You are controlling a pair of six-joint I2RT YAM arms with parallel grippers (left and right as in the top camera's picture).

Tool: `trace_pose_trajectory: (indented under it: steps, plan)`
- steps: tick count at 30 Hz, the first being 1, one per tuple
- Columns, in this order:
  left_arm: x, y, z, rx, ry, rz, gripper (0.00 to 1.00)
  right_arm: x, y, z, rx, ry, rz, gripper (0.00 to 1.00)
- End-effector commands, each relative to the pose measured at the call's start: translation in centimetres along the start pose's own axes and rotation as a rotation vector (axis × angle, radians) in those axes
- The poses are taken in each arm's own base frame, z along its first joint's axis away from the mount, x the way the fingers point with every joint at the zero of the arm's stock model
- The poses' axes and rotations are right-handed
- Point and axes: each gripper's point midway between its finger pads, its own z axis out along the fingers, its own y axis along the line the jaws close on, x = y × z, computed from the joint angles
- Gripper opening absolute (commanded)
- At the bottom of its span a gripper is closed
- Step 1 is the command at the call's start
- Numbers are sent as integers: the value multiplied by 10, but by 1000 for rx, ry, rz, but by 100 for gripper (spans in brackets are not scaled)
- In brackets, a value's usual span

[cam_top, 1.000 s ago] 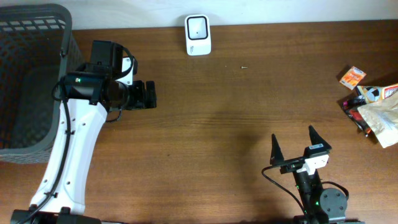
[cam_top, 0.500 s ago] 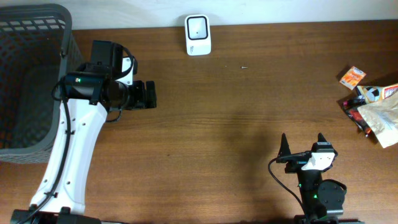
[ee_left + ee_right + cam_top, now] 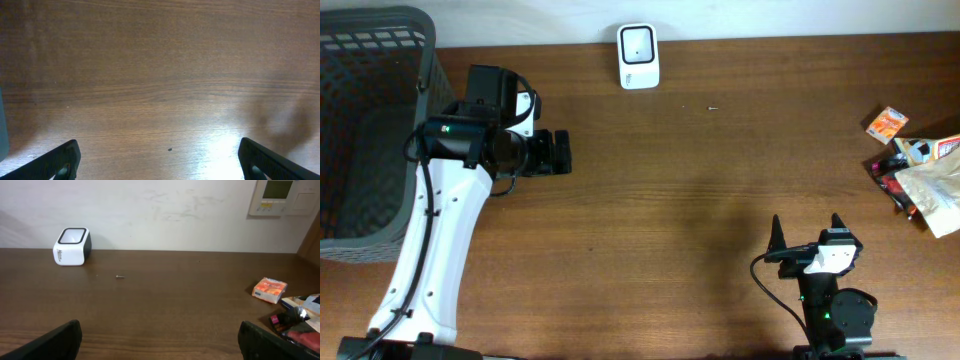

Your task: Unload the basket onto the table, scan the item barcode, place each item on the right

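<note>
Brown wood-grain tabletop (image 3: 700, 180), plain white wall behind: both arms empty, stock sits well to the right of the scanner.
White cube-shaped barcode scanner (image 3: 638, 56) is at the back edge. Small orange rectangular packet (image 3: 886, 122) lies flat far to the scanner's right, long axis skewed to the tabletop edge, with a pile of foil snack packets (image 3: 928, 182) just beyond it. Right end effector (image 3: 806, 224) has jaws wide, holding nothing, and is right of the scanner toward the front; in its wrist view the packet is ahead-right. Left end effector (image 3: 565, 153) is also wide and empty, left of the scanner, well apart from the packets. Right arm looks nearer, so it's my pick. Grey mesh basket (image 3: 370, 120) is far left of the scanner.
</note>
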Motion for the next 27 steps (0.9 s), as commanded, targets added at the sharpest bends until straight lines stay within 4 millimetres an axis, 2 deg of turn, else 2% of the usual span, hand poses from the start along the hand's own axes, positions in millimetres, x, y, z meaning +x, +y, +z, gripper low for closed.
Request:
trace_pose_trajectory:
  steps: [1,11,13,16,20,25,27]
  plan:
    - [0,1,0,-6,-2,14,99,3,-1,0,6,3,-2,98]
    - [1,1,0,-7,3,14,99,3,-1,0,5,3,-2,98]
    - [16,5,0,-28,67,7,99,3,-1,0,6,3,-2,98]
    - [20,7,-3,-36,73,6,99,3,-1,0,5,3,-2,99]
    - [26,11,-25,-48,-61,19,99,3,-1,0,5,3,-2,99]
    - [71,16,-51,-8,-278,37,99,3,-1,0,6,3,-2,98]
    - [79,16,-62,14,-400,48,99,3,-1,0,6,3,-2,98]
